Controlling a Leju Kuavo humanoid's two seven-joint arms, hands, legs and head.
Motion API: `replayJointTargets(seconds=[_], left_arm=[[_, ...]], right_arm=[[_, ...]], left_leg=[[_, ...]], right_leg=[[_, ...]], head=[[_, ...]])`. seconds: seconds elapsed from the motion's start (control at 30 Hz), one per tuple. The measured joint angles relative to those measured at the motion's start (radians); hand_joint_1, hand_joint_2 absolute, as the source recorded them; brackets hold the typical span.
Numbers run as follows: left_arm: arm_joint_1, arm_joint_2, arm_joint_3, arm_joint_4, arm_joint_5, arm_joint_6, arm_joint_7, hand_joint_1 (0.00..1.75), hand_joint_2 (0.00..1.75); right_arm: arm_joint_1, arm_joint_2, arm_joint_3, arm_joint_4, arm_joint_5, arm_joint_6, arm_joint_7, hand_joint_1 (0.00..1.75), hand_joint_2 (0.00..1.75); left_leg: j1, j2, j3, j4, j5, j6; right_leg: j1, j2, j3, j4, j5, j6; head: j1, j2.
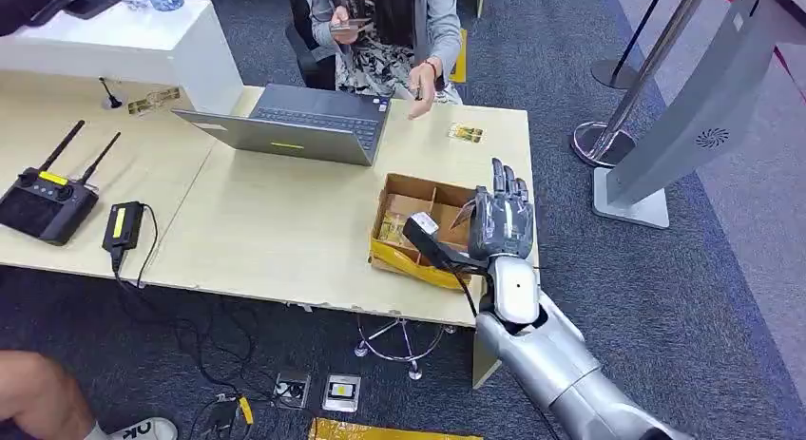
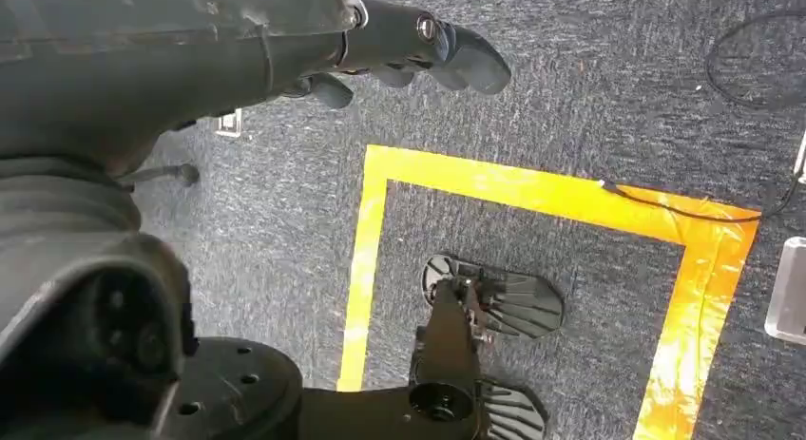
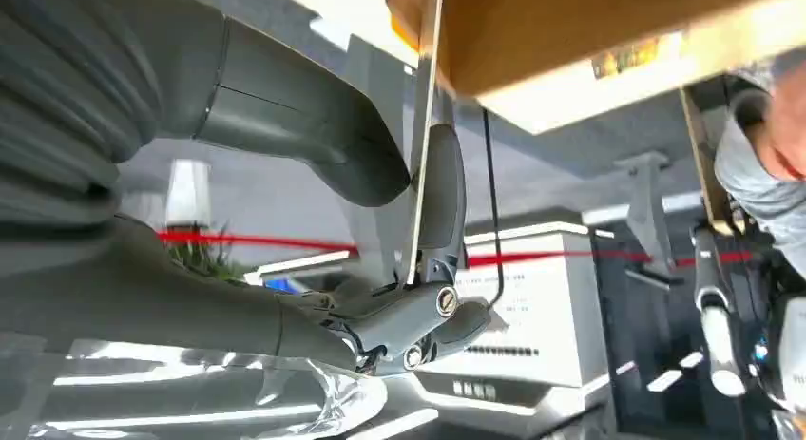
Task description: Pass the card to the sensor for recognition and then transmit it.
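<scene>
The right hand [image 1: 501,221], at lower right of the head view, pinched a thin card [image 3: 425,126] edge-on between thumb and fingers [image 3: 439,188], above the cardboard box [image 1: 418,229] on the surface [image 1: 276,231]. Judged mid-task: the card next needs presenting to a sensor I could not identify. The left hand [image 2: 399,46] hung over the floor, fingers loosely curled, holding nothing. No writing was legible except 'OK' on a white shoe.

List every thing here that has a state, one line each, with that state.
right hand: raised beside the box, pinching a card
card: held edge-on between thumb and fingers
left hand: hanging over the floor, holding nothing
cardboard box: open, at the table's front edge
laptop: lid folded far back
person's hand: held out, palm open
</scene>
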Motion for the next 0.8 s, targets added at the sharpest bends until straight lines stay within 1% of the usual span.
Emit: replayJointTargets(seconds=[0.13,0.33,0.57,0.8], left_arm=[[-0.003,-0.001,0.000,0.000,-0.003,-0.002,0.007,0.00,0.00],[-0.007,-0.005,0.000,0.000,-0.008,-0.003,0.010,0.00,0.00],[-0.012,-0.008,-0.001,0.000,-0.016,-0.009,0.016,0.00,0.00],[-0.013,-0.010,-0.001,0.000,-0.016,-0.015,0.020,0.00,0.00]], right_arm=[[-0.041,-0.005,-0.012,-0.007,0.015,0.031,0.002,1.75,1.75],[-0.093,-0.004,-0.013,-0.008,0.026,0.056,0.002,1.75,1.75],[-0.131,0.013,-0.013,0.006,0.017,0.048,-0.012,1.75,1.75],[-0.139,0.027,-0.013,0.021,0.016,0.047,-0.013,1.75,1.75]], left_leg=[[0.000,0.000,0.000,0.000,0.000,0.000],[0.000,0.000,0.000,0.000,0.000,0.000],[0.000,0.000,0.000,0.000,0.000,0.000],[0.000,0.000,0.000,0.000,0.000,0.000]], right_leg=[[0.000,0.000,0.000,0.000,0.000,0.000],[0.000,0.000,0.000,0.000,0.000,0.000],[0.000,0.000,0.000,0.000,0.000,0.000],[0.000,0.000,0.000,0.000,0.000,0.000]], head=[[0.000,0.000],[0.000,0.000],[0.000,0.000],[0.000,0.000]])
